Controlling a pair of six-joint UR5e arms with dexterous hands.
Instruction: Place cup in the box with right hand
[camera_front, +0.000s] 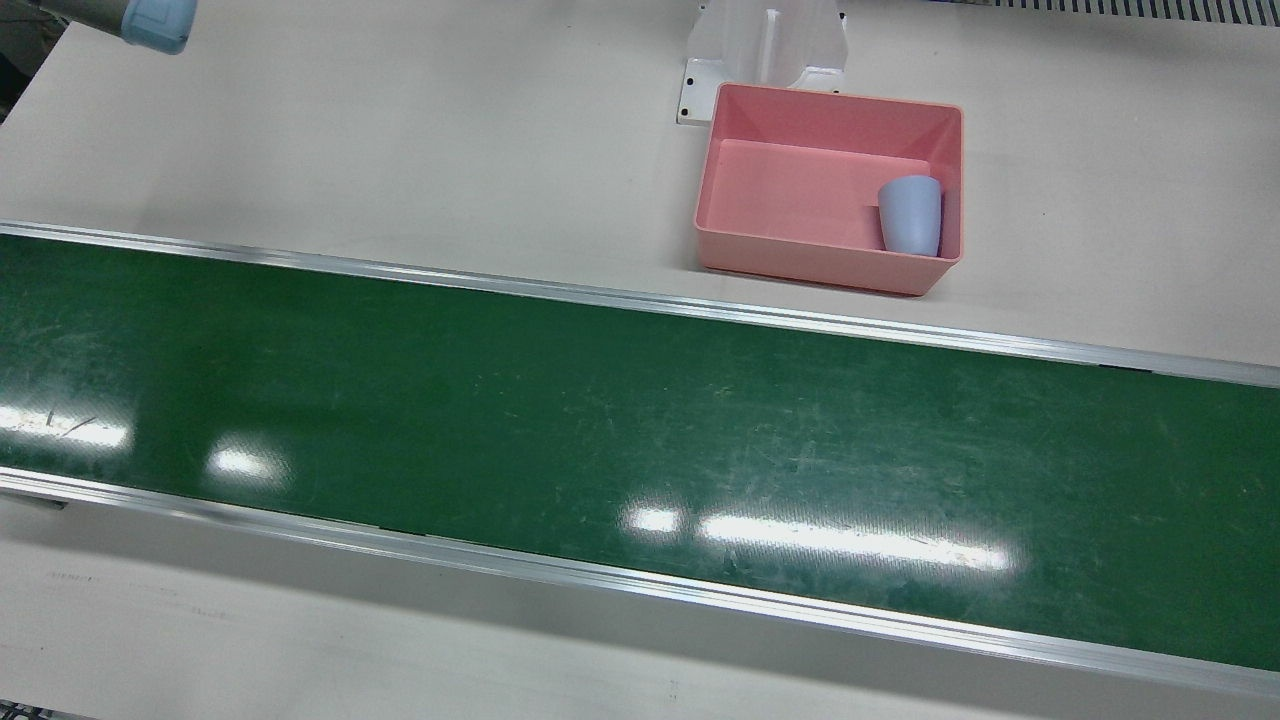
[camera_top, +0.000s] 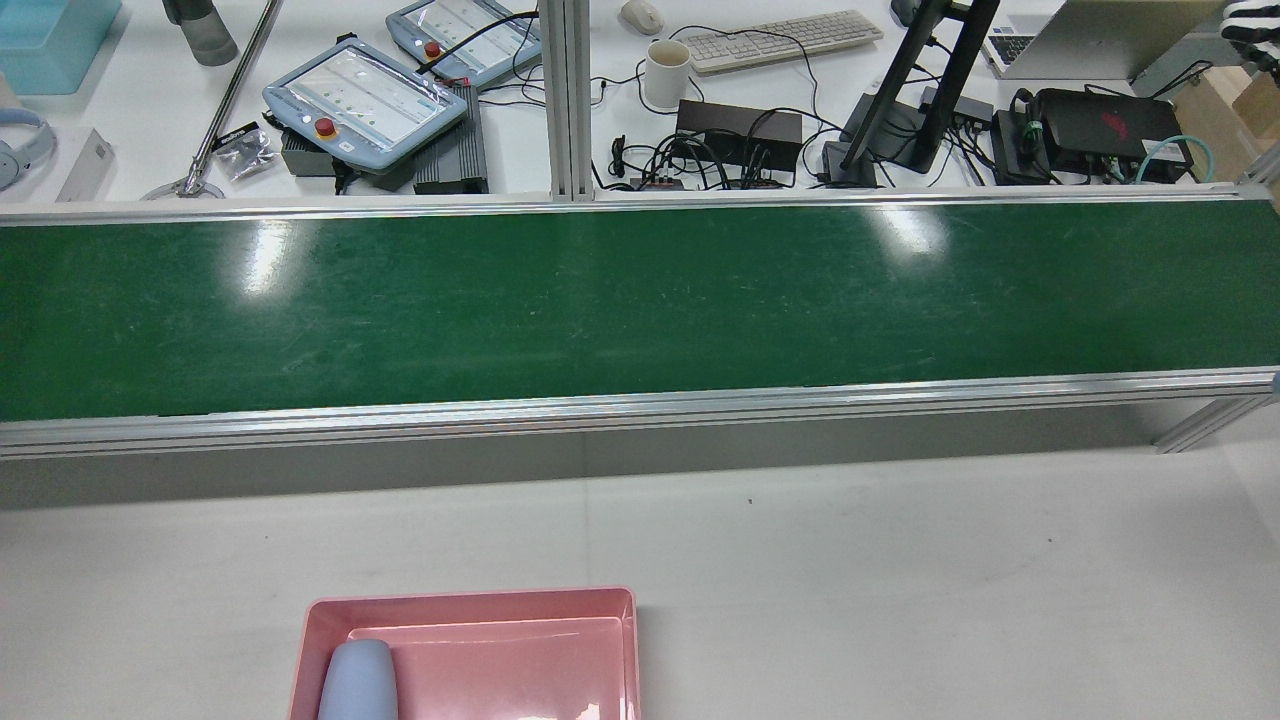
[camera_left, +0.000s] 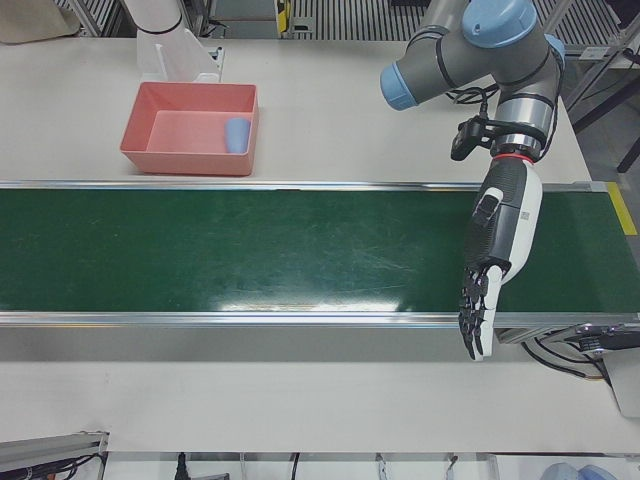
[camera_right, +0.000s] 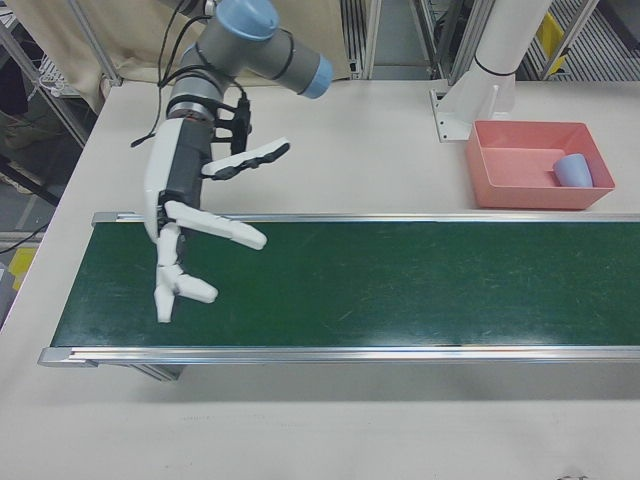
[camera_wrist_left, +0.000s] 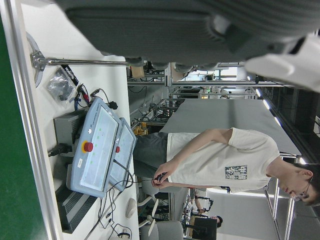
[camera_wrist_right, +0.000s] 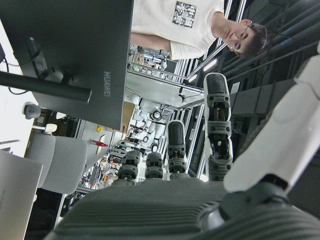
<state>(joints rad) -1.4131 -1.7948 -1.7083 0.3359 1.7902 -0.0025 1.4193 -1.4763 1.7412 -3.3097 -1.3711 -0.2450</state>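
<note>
Well, cup (camera_front: 910, 215) lies on its side in box (camera_front: 830, 110), at its corner, so placing looks done. Right hand (camera_right: 195, 235) empty, fingers spread, over belt (camera_right: 400, 285), well apart. Next: prob. just retreat.

My cup (camera_front: 911, 214) and pink box (camera_front: 828, 188) look like smooth matt plastic; the green belt (camera_front: 640, 440) is glossy and scuffed, with brushed metal rails (camera_front: 640, 300).
</note>
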